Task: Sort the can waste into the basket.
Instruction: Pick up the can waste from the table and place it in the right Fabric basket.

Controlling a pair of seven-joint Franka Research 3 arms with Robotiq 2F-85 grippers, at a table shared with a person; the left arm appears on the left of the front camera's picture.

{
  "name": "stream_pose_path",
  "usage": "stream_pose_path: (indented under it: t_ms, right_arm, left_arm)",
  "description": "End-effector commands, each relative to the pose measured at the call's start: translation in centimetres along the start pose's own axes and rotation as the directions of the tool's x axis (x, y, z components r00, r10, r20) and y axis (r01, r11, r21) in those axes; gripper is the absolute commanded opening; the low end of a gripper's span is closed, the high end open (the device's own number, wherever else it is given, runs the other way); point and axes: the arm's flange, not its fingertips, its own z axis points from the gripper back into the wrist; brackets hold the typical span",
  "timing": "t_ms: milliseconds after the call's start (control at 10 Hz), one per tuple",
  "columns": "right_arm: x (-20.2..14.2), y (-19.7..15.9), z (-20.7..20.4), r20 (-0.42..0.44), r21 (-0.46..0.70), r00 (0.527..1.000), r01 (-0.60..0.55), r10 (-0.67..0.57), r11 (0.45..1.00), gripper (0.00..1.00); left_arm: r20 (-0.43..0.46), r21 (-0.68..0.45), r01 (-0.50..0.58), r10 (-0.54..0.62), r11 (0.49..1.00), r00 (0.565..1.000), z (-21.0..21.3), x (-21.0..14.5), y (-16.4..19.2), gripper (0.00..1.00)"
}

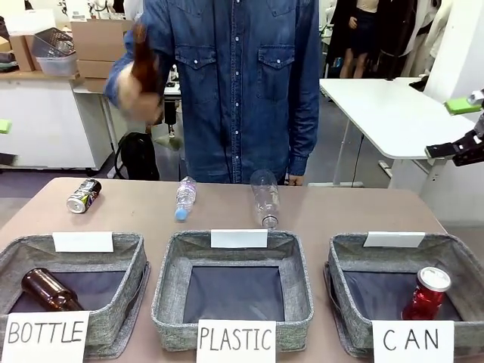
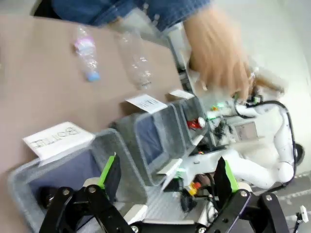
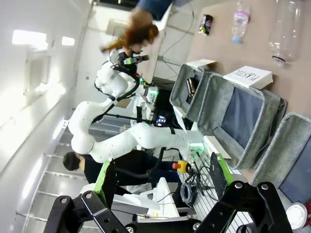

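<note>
A red can (image 1: 427, 292) stands inside the CAN basket (image 1: 344, 249) at the right. It also shows as a small red can (image 2: 196, 123) in the left wrist view, and its silver top (image 3: 297, 216) sits at the bottom right of the right wrist view, by the CAN basket's wall (image 3: 286, 141). A dark can (image 1: 83, 195) lies on its side on the table's far left; in the right wrist view this dark can (image 3: 206, 24) is far off. My left gripper (image 2: 167, 175) hangs open above the BOTTLE basket (image 2: 109, 141). My right gripper (image 3: 163, 177) is open and holds nothing.
The person (image 1: 242, 83) stands at the far side, raising a brown bottle (image 1: 144, 64) in a blurred hand. Another brown bottle (image 1: 49, 290) lies in the BOTTLE basket (image 1: 128, 249). Two clear plastic bottles (image 1: 184, 198) (image 1: 265, 198) lie behind the PLASTIC basket (image 1: 170, 272).
</note>
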Motion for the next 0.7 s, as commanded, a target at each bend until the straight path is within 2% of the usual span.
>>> stream_pose_path:
  t_ms: [0,100,200,300,600]
  right_arm:
    - [0.1,-0.1,0.2,-0.014,-0.006,1.000,-0.028,0.028,1.000,1.00]
    - [0.1,-0.1,0.2,-0.014,-0.006,1.000,-0.028,0.028,1.000,1.00]
    - [0.1,-0.1,0.2,-0.014,-0.006,1.000,-0.028,0.028,1.000,1.00]
    - [0.1,-0.1,0.2,-0.014,-0.006,1.000,-0.028,0.028,1.000,1.00]
    - [0.1,-0.1,0.2,-0.014,-0.006,1.000,-0.028,0.028,1.000,1.00]
  left_arm:
    - [0.107,0.197,-0.006,-0.016,0.980,0.994,8.4,-0.3,-3.5,1.00]
    - [0.206,0.219,-0.031,-0.015,0.975,0.979,12.3,-1.3,-5.1,1.00]
    - [0.232,0.219,-0.026,-0.027,0.975,0.972,14.2,-2.5,-6.1,1.00]
    - [0.235,0.261,-0.024,-0.039,0.965,0.971,14.8,-3.7,-6.7,1.00]
    - [0.244,0.269,-0.003,-0.065,0.963,0.968,15.3,-5.0,-7.0,1.00]
